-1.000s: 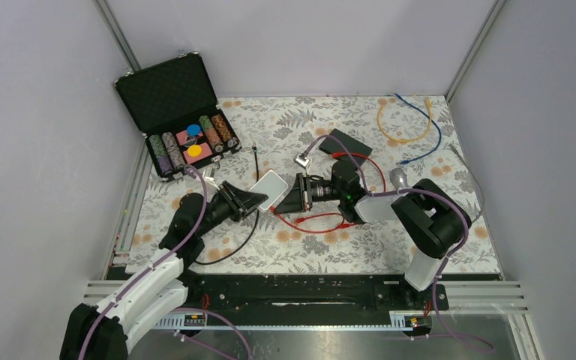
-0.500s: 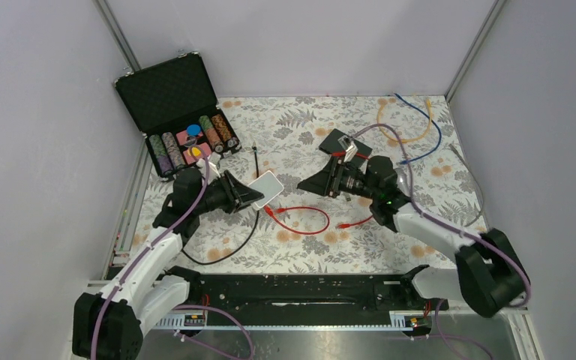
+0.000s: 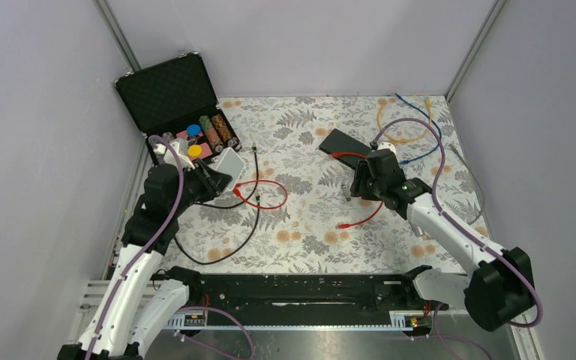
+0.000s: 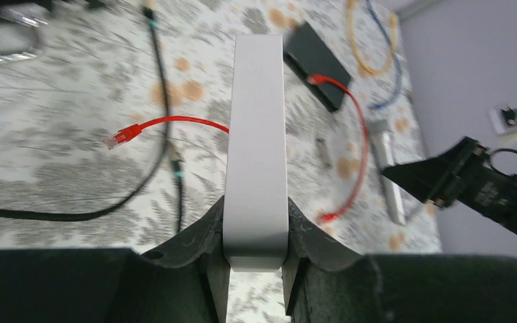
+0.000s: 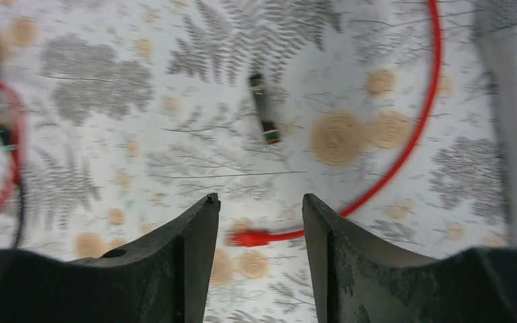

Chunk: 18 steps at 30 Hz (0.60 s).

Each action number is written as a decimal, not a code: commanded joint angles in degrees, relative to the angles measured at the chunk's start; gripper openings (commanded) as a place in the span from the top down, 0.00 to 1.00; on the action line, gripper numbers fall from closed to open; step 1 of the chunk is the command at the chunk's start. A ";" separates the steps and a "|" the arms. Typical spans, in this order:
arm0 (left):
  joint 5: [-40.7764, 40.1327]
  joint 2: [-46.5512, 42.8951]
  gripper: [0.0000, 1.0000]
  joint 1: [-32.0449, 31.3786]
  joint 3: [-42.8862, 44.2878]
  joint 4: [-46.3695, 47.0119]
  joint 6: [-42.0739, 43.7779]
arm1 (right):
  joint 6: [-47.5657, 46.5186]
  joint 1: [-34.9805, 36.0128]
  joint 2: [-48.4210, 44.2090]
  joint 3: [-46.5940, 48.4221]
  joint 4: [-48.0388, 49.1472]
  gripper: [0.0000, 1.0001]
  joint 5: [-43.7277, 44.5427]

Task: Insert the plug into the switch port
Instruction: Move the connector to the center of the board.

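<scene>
One red plug point(image 5: 249, 237) lies loose on the mat point(image 3: 300, 240) directly beneath the right gripper point(image 5: 257, 198). Its fingers stand apart and empty, well right of the white box point(image 4: 254, 134). Left gripper point(image 4: 254, 202) is clamped on that box, arm raised. A second red plug point(image 4: 118, 139) and a black cable point(image 4: 168, 101) lie just beside the box. Just behind it, an open black case point(image 3: 169, 94) holds rows of chips point(image 3: 214, 131). A flat black unit point(image 3: 341, 140) lies far to its right.
</scene>
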 commanded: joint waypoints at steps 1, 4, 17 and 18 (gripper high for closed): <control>-17.44 -2.35 1.00 -2.75 3.85 -7.03 8.21 | -8.87 -2.41 5.00 6.96 -8.46 0.45 5.99; -31.48 -3.75 1.00 -5.06 4.88 -11.09 9.53 | -1.42 -2.05 8.62 10.26 -5.43 0.51 -2.07; -53.29 -5.98 1.00 -4.56 7.72 -15.12 8.35 | 18.27 24.00 31.32 15.30 18.92 0.52 7.28; -53.01 -6.59 1.00 -4.60 7.40 -14.93 8.49 | 18.46 24.69 33.09 16.35 20.62 0.52 7.10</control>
